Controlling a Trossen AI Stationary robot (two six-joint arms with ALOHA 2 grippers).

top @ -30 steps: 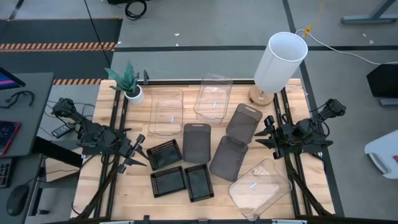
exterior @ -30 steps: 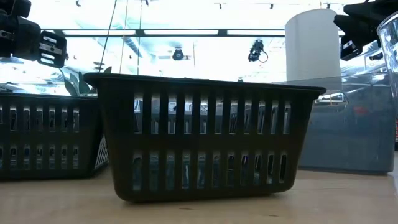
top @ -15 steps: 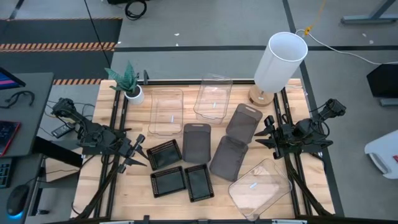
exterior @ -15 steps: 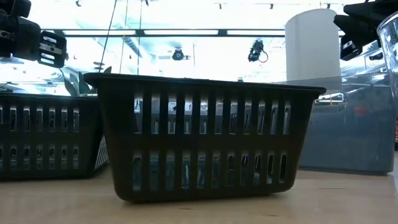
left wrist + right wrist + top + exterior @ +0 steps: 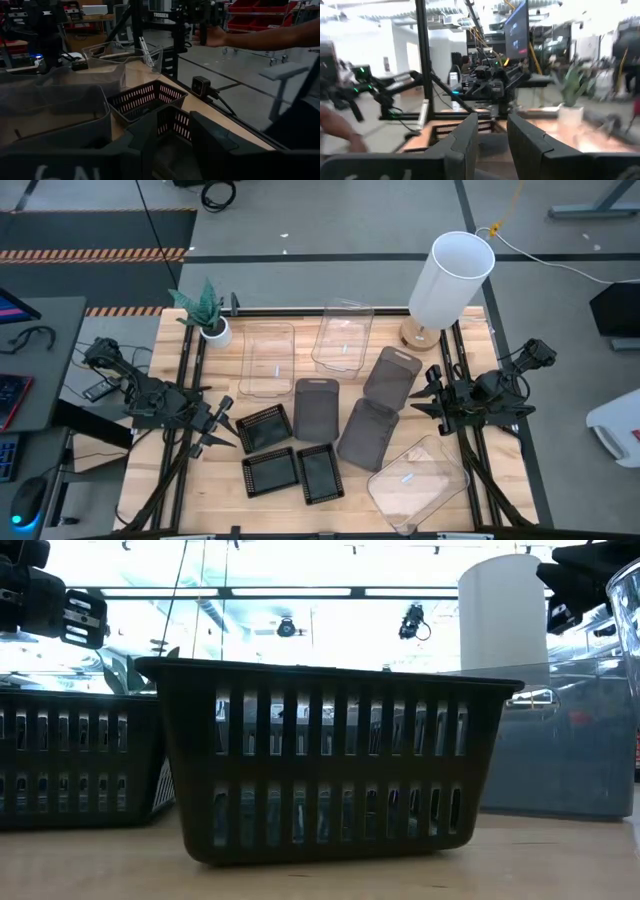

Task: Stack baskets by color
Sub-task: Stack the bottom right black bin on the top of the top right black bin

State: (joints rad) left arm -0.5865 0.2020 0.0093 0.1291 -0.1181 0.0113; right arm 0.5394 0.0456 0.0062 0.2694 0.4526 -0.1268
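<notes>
Nine baskets sit on their bottoms on the wooden table. Three are clear: two at the far middle and one at the near right. Three smoky grey ones lie in the middle. Three black mesh ones lie near left of centre. My left gripper hovers open at the left, pointing level at the black baskets. My right gripper hovers open at the right, beside the grey baskets.
A tall white lamp stands at the far right corner and a small potted plant at the far left. Black rails run along both table sides. A person's hand reaches in beyond the table's near edge.
</notes>
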